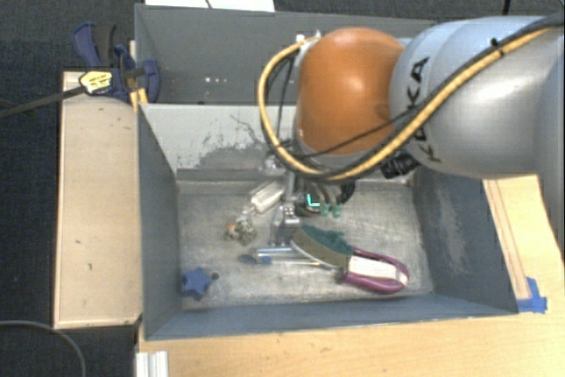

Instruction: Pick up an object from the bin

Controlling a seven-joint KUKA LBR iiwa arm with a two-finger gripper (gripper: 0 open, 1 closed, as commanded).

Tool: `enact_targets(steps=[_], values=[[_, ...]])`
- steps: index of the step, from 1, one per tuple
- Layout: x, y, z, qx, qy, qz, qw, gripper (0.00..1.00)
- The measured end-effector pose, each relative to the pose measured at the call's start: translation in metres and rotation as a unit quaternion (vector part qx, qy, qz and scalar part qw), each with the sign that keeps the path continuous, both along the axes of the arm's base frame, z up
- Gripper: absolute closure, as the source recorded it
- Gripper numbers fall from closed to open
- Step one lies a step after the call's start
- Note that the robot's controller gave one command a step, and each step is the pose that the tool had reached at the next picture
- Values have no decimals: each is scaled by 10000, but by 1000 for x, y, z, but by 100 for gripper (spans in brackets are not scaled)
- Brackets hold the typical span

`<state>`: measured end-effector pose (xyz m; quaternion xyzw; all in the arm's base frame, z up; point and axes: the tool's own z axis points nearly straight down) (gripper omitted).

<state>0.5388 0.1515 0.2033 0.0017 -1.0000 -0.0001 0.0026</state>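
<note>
Down near the middle of the grey metal bin [168, 190], the gripper [284, 227] hangs low over the scratched floor, beneath the arm's round orange cover [349, 88] and its looping yellow-and-black cables [269, 93]. Whether the gripper is open or closed cannot be told, since its tip is partly hidden by the wrist. Just below the tip, toward the front wall, lies a slim stick [269, 256] with a blue end, flat on the floor. Just to its right is a brush-like tool [371, 269] with a dark green head and a purple-and-white handle, its head nearest the gripper. A small pale piece [263, 199] sits just left of the gripper, a brownish bit [237, 231] is near it, and a blue scrap [196, 281] lies well apart in the front left corner.
</note>
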Motion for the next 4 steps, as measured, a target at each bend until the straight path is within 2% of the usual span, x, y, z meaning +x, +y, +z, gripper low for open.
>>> enact_targets(steps=[1,2,3,4], values=[[-46,-67,-134,18,-67,-558,9984,0],[-43,-94,-102,2,-52,-1520,9884,0],[-62,-83,-95,-1,-27,-1371,9906,0],[-59,-90,-131,15,-63,-2281,9736,0]])
